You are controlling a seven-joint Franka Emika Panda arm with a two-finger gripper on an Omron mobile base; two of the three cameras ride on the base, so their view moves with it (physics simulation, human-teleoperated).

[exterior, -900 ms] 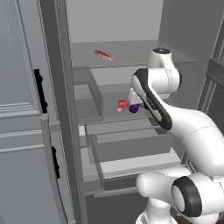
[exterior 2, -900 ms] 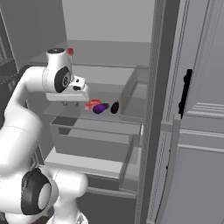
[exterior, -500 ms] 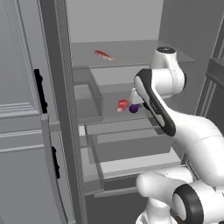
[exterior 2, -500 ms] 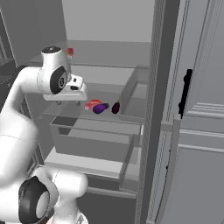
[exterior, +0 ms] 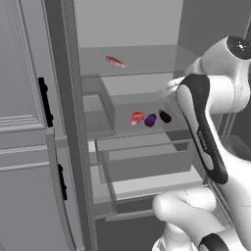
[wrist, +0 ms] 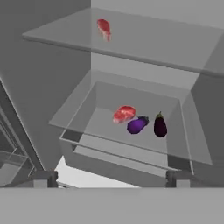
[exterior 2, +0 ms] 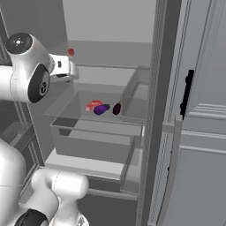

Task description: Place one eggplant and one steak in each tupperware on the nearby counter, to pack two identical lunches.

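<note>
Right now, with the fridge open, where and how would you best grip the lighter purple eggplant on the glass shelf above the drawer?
Grip the lighter purple eggplant across its plump middle, reaching in over the glass shelf it lies on and coming down from above. It lies on its side, long axis slanted, with the steak close on one side and the darker eggplant on the other, so the open gripper's fingers should straddle its narrow width.

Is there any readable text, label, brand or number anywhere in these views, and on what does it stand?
None readable.
A faint light marking runs along the arm's dark link: too small and blurred to read.
The fridge shelves, steaks and eggplants carry no text.
</note>
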